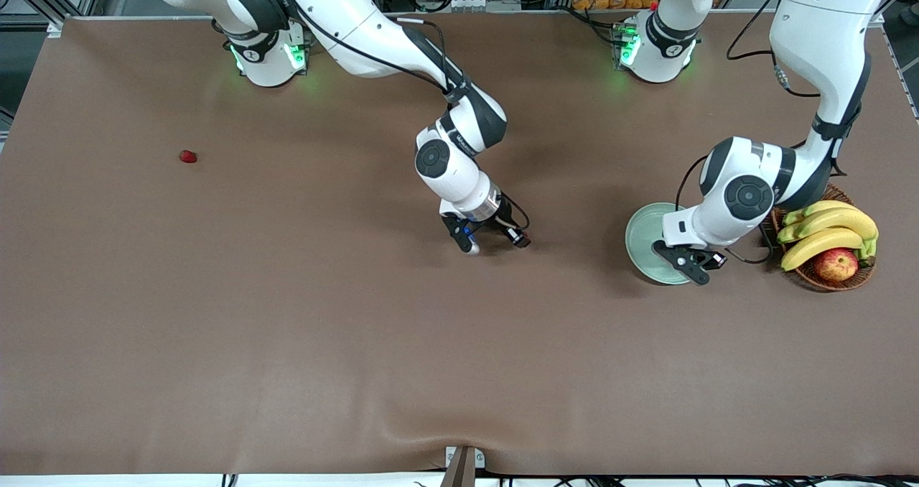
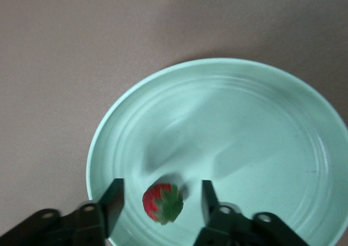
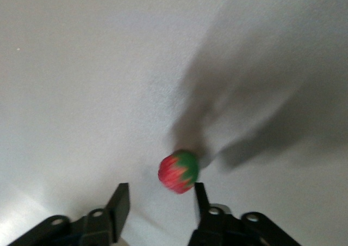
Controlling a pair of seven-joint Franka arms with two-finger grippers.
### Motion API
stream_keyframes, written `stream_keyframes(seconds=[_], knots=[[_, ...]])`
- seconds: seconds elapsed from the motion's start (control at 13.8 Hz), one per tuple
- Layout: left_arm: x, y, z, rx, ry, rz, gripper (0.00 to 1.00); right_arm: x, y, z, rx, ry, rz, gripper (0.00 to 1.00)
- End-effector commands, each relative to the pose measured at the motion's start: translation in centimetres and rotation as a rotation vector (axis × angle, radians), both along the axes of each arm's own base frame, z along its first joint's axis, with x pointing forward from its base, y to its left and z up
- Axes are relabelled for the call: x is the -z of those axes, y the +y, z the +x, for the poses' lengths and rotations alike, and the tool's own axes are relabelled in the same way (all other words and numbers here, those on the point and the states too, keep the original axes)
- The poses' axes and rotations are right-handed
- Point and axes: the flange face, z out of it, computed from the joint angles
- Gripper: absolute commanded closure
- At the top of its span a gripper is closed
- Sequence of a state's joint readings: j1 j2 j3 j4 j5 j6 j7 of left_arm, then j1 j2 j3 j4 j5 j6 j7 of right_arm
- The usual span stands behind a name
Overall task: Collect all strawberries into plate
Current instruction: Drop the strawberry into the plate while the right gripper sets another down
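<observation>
The left gripper [image 1: 687, 261] hangs over the mint-green plate [image 1: 641, 239], fingers apart, one strawberry [image 2: 162, 203] lying in the plate between them near its rim. The right gripper [image 1: 494, 241], fingers spread, is low over mid-table with a second strawberry [image 3: 179, 171] at its fingertips. A third strawberry [image 1: 188, 156] sits alone toward the right arm's end amid wide bare table [image 1: 287, 314]. A fruit basket [image 1: 833, 275] stands beside the plate.

One strawberry [image 2: 162, 203] lies in the mint plate [image 1: 641, 237]; two strawberries [image 1: 188, 156] [image 3: 178, 171] rest on the table.
</observation>
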State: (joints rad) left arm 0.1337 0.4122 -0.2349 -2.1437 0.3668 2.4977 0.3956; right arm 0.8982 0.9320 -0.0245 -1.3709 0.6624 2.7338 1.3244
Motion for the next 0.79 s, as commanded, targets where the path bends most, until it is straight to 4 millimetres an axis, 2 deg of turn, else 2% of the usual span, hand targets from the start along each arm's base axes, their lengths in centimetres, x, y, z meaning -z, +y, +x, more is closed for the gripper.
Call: stream_keyframes(seconds=[0.0,0.29,0.43,0.58,0.72], knots=[[-2.8,-1.5,-0.9,0.05,-0.048,-0.004,0.0,-0.8,-0.3,1.1,-0.001,0.004,-0.002,0.0],[-5.4,-5.3,-0.9,0.088,-0.082,-0.057,0.0,-2.8,-3.8,4.5,-0.022,0.066,-0.044,0.0],[-5.9,-7.2,-0.7,0.067,-0.073,-0.103,0.0,-4.4,-6.3,6.3,-0.049,0.118,-0.084,0.0],[-6.6,-10.9,0.0,0.048,-0.06,-0.156,0.0,-6.7,-8.7,7.8,-0.074,0.152,-0.103,0.0],[-6.6,-15.3,0.8,0.009,-0.061,-0.205,0.0,-9.1,-13.0,10.0,-0.148,0.186,-0.11,0.0]])
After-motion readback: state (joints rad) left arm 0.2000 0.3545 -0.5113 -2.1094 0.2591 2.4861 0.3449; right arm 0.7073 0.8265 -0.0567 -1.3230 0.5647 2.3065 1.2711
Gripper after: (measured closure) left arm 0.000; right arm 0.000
